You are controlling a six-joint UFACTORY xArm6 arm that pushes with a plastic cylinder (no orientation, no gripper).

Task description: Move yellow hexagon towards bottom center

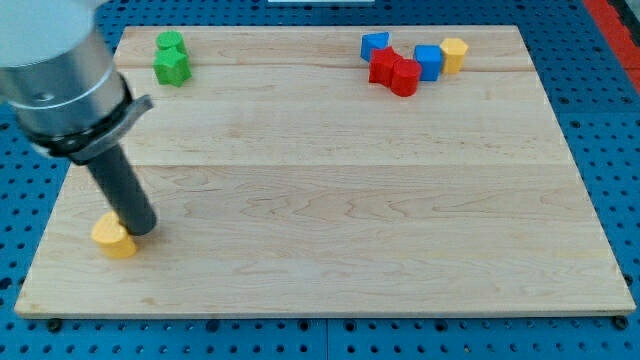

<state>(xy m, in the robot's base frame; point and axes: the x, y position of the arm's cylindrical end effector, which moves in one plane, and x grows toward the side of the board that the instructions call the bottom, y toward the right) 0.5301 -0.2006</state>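
Observation:
My tip (141,229) rests on the board at the lower left. It touches the upper right side of a yellow block (113,239) whose shape I cannot make out for certain. A second yellow block (453,53), which looks like a hexagon, stands at the top right, far from my tip. It sits right next to a blue cube (428,61).
Two green blocks (171,57) sit together at the top left. At the top right, a blue block (375,45) and two red blocks (394,71) cluster left of the blue cube. The wooden board (330,220) lies on a blue perforated table.

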